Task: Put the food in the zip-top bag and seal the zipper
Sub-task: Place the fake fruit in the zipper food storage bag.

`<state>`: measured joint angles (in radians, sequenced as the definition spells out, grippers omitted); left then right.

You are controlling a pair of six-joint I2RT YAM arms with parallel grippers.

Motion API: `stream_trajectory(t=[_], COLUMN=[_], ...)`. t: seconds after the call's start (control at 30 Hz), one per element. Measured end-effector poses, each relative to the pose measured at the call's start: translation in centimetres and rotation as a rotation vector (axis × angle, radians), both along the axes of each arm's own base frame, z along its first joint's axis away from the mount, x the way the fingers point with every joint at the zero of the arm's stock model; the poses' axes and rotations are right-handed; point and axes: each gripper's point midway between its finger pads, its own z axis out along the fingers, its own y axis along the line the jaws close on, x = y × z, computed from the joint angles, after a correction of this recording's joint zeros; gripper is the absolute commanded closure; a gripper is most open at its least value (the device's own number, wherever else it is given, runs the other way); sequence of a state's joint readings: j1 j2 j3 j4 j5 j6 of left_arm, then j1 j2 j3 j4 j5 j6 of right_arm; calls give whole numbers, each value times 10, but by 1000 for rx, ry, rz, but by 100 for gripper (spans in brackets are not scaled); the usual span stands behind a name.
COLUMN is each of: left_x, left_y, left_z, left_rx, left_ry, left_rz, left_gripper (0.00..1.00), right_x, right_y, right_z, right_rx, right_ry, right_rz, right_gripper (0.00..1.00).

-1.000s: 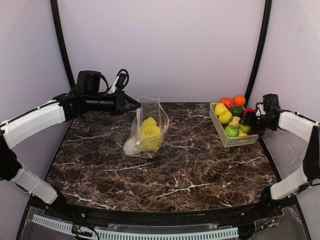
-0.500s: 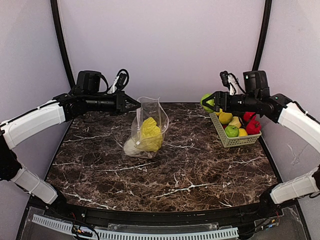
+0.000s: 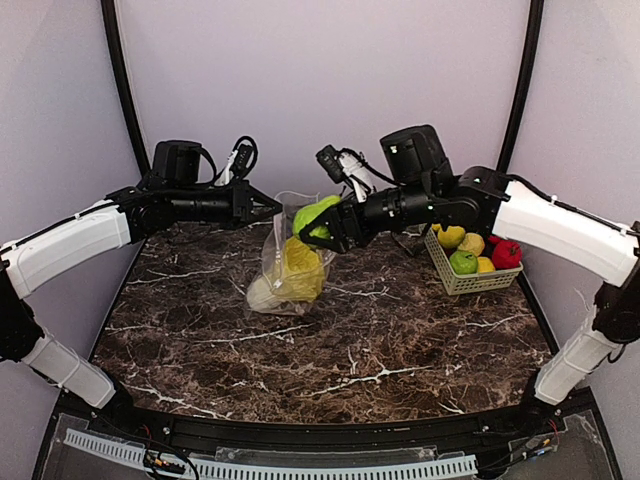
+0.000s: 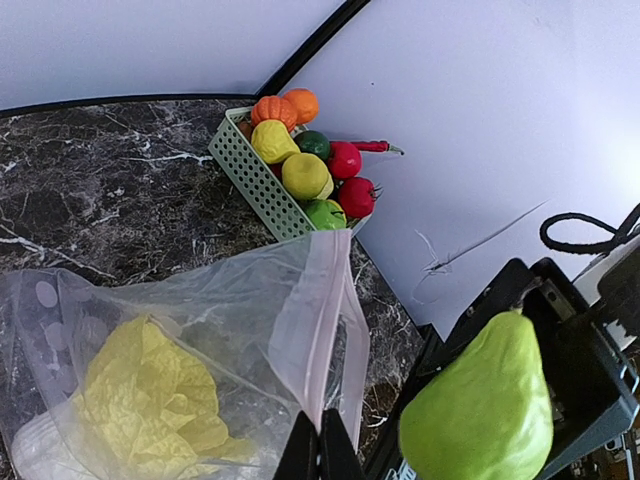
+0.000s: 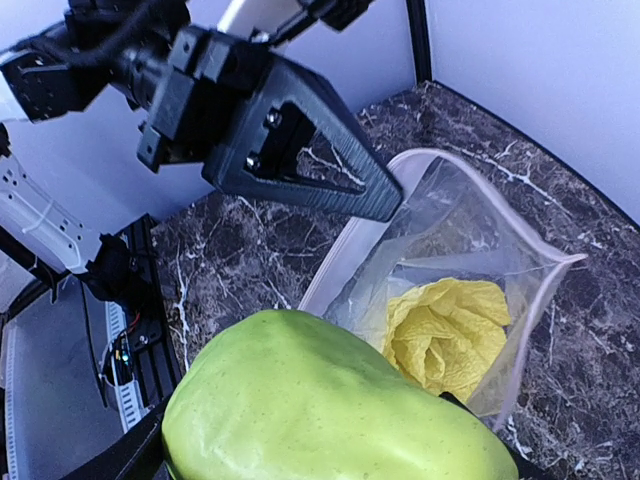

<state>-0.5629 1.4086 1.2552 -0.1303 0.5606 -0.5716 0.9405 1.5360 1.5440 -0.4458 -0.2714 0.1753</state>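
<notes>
Your right claw [image 3: 320,232] grips the green pear [image 3: 312,214] just above the zip-top bag [image 3: 270,256], whose mouth your left claw [image 3: 274,210] pinches by the pink zipper [image 4: 318,330]. The cabbage [image 3: 300,268] sits inside the bag, which rests on the tabletop [image 3: 400,330].

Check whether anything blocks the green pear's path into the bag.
Nothing visible does. The right gripper holds the green pear close to the zip-top bag's mouth, which the left gripper pinches open by its rim. Only the cabbage lies inside, low down, leaving room above it.
</notes>
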Motion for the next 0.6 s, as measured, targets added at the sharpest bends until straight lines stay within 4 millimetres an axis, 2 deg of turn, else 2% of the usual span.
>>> stream_trajectory(t=[0.17,0.3,0.4,0.6], left_x=[0,0,0,0], left_y=[0,0,0,0], left_z=[0,0,0,0], left_rx=[-1,-1,-1,-1], left_ry=[-1,-1,-1,-1], left_rz=[0,0,0,0], left_gripper=[99,99,100,99], right_x=[9,21,29,37], right_y=[24,30,32,26], right_z=[-34,-44,-47,-58], right_rx=[-108,-161,-189,-252], right_ry=[29,40,40,53], right_rz=[-2,-35,-63,-120], right_gripper=[43,40,31,18])
